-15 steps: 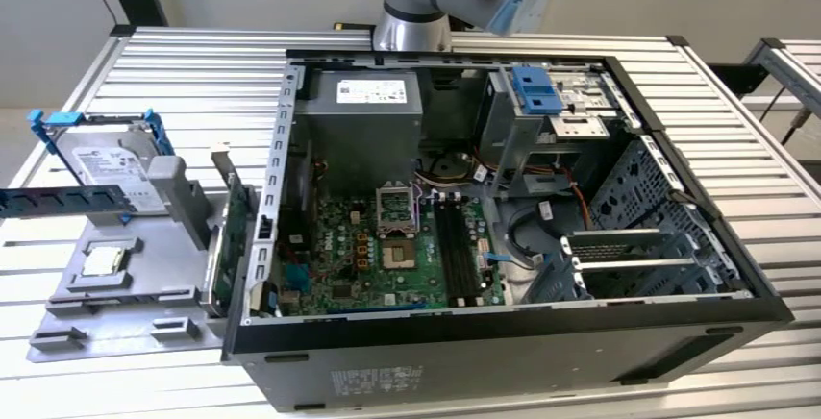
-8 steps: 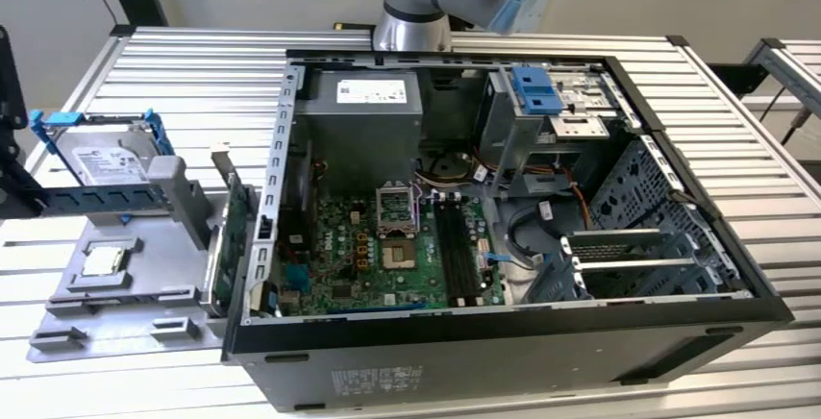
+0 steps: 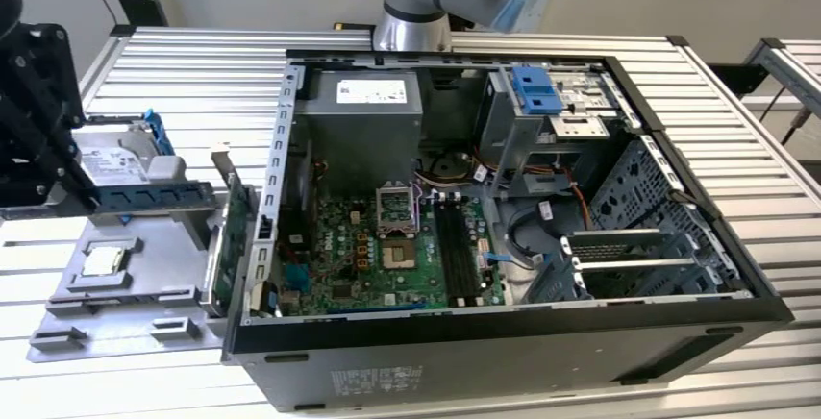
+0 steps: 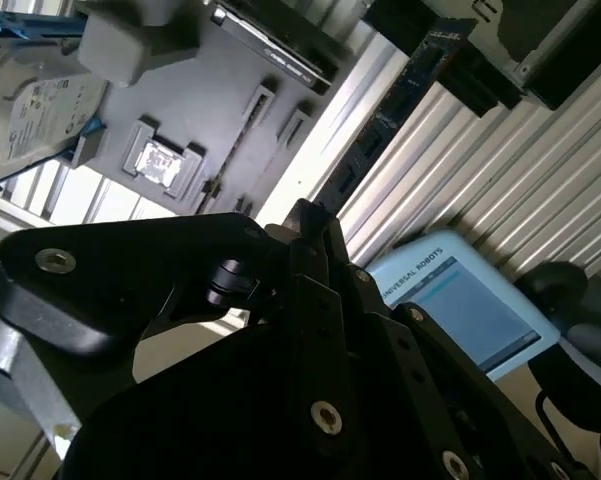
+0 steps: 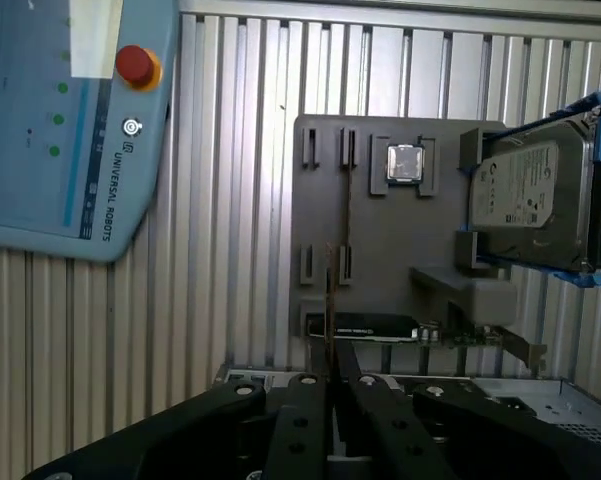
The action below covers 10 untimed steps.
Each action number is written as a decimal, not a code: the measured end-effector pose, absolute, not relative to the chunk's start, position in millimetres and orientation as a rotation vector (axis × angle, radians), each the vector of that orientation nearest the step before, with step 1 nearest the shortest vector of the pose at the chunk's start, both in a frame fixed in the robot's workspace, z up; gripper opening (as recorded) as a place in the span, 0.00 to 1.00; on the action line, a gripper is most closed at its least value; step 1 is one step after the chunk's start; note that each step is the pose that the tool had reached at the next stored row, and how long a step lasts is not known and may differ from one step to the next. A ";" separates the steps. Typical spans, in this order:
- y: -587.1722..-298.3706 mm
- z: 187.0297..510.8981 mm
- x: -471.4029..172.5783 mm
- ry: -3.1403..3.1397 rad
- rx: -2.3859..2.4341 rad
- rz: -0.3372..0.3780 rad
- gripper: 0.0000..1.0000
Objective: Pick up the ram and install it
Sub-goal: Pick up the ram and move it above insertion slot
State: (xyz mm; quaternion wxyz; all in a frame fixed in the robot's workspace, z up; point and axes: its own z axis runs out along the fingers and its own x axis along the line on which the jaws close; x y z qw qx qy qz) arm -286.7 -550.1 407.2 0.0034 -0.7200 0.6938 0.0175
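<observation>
Closest in the first wrist view, the black claw is pinched shut on the ram. The stick is held edge-on over the grey tray, which lies on the ribbed worktop and carries a hard drive, beside the open computer case.

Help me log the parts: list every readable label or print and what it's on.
Hard drive: white label, print too small to read.
Teach pendant: maker's name along its edge, not quoted.
Power supply: white label, unreadable.
Case: front sticker, unreadable.
Ram held in the gripper: no print legible.
</observation>
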 end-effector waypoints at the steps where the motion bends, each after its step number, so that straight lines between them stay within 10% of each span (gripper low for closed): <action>1: -550.2 407.2 -282.6 2.175 -2.257 0.055 0.00; 10: -550.1 407.1 -243.6 2.172 -2.260 0.055 0.00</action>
